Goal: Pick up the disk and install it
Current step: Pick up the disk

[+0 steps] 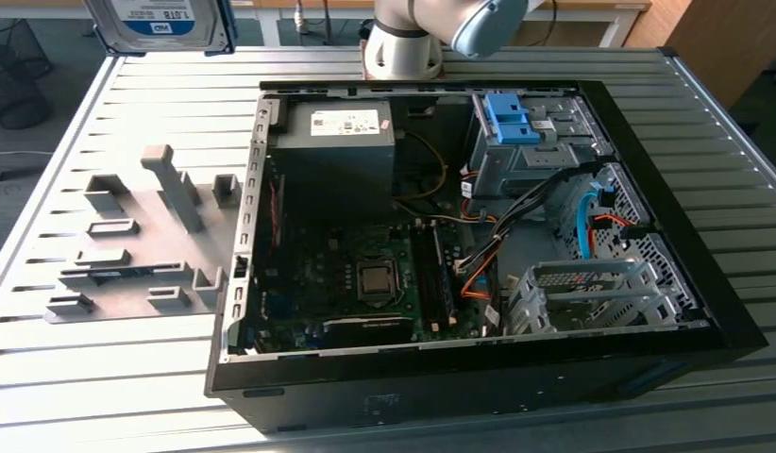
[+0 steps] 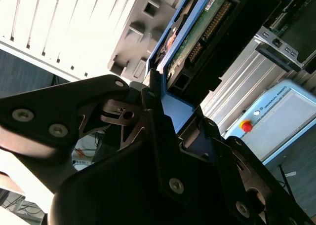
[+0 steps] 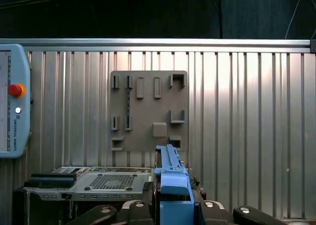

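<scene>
The disk (image 1: 161, 24) hangs high above the far corner of the table at the exterior view's left, its white-and-blue label facing the camera. In the first wrist view its blue carrier frame (image 3: 173, 178) stands edge-on between the dark fingers of my gripper (image 3: 172, 190), well above the table. In the second wrist view the disk's green circuit-board underside (image 2: 197, 35) and blue frame rise out of the gripper (image 2: 175, 109), which is shut on the frame.
An open black computer case (image 1: 690, 283) lies on the slatted metal table (image 1: 136, 377), with a grey drive bay topped by a blue bracket (image 1: 512, 118) in its far corner. A grey fixture plate (image 1: 136, 245) lies beside the case. A teach pendant (image 3: 12, 101) rests off the table's edge.
</scene>
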Robot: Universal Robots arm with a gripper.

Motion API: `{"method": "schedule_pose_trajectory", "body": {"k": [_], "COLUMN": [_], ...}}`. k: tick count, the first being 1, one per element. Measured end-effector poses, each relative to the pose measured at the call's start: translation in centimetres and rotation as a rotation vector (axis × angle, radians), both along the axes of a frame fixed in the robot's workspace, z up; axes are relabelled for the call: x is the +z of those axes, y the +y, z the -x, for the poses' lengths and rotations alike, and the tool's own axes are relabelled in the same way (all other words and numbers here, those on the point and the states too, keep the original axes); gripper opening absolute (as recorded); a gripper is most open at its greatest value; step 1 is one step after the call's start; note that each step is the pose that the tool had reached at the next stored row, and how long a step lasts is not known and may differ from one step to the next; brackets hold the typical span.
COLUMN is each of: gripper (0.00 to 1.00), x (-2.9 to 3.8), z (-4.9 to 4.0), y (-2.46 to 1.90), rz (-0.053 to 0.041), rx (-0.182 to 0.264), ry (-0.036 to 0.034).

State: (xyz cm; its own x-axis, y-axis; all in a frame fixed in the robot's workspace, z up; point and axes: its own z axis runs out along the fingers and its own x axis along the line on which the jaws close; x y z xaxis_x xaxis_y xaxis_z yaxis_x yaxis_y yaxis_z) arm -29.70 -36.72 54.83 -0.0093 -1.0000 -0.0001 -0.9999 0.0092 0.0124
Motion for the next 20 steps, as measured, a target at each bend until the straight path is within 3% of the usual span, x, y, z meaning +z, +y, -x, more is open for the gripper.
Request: {"method": "schedule_pose_trajectory", "body": {"k": [15, 20], "gripper": [0.37, 0.37], "x": [0.0, 0.0], "z": [-2.15, -2.31], "y": [0.0, 0.0], "rz": [0.0, 0.0], "rx": [0.0, 0.0], "ry": [0.0, 0.0]}}
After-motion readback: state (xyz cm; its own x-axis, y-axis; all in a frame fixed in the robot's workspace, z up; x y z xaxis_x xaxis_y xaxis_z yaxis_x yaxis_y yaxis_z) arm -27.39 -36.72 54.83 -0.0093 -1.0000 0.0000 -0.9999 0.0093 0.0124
